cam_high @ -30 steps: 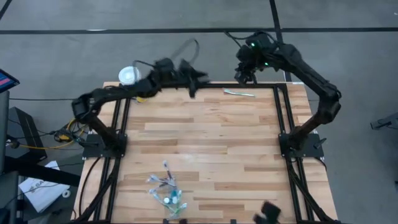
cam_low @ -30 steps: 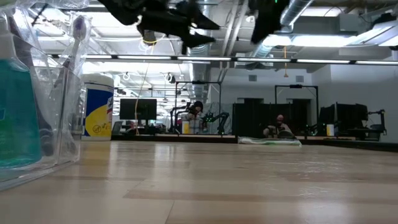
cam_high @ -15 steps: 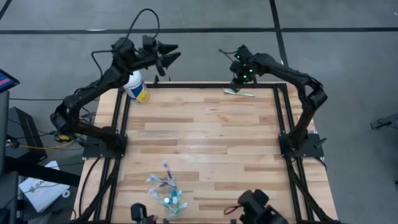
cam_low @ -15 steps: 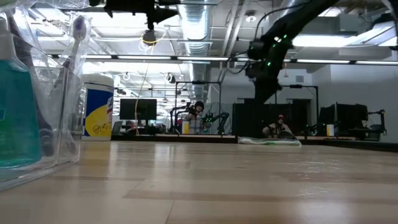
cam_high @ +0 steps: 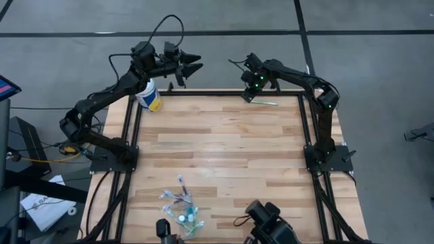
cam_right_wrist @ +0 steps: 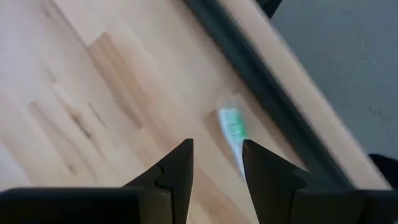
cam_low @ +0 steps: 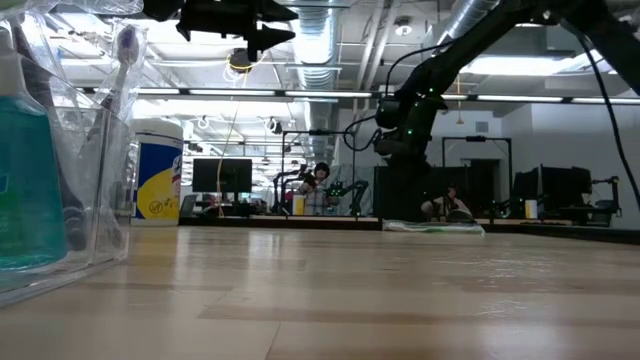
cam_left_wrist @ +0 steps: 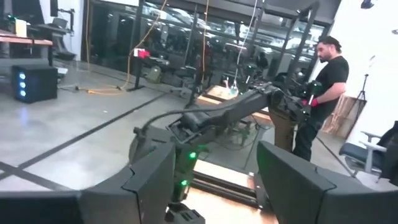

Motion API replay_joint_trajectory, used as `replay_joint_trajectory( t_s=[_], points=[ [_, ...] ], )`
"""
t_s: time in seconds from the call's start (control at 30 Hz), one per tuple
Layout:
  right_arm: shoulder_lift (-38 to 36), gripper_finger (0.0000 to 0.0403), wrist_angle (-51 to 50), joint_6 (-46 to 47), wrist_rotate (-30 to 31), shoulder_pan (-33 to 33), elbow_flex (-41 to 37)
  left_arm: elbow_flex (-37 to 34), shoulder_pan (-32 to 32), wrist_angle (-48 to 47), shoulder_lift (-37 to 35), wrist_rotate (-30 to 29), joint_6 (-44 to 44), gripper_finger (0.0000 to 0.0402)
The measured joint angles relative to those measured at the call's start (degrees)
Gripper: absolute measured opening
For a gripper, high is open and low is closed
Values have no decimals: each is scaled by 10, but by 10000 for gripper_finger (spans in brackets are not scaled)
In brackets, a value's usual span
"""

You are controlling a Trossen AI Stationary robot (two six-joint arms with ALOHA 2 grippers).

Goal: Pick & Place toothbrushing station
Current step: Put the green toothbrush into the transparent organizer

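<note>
The see-through holder stands at the table's near left with toothbrushes and small teal tubes in and around it. It fills the left of the low view, with a purple toothbrush upright in it. A slim white-and-green wrapped piece lies flat by the far edge and shows in the right wrist view. My right gripper is open just above that piece's left end, fingers pointing down. My left gripper is open and empty, high beyond the far edge.
A white-lidded canister with a yellow label stands at the far left corner. Black frame rails run along the table's sides and far edge. A person stands in the room beyond the table. Bare wood lies in the middle.
My right gripper has come down and toward the table's left, to just over the white-and-green piece at the far edge. My left gripper has swung from over the far edge up and out beyond it, toward the left. Nothing on the table has moved.
</note>
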Motion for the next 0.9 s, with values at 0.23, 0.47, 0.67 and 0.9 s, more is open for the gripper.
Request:
replay_joint_trajectory(
  t_s=[0.23, 0.47, 0.67, 0.9],
  points=[
    [9, 128, 6, 1, -19, -19, 21, 0, 0, 0, 5, 4, -2, 222],
    [13, 128, 2, 27, -54, -49, 21, 0, 0, -1, 5, 4, 0, 222],
    [42, 128, -10, 53, -105, -50, 20, 0, 0, -1, 4, 9, -1, 222],
    [56, 128, 9, 53, -104, -37, 20, 0, 0, -1, 5, 9, -1, 222]
  ],
)
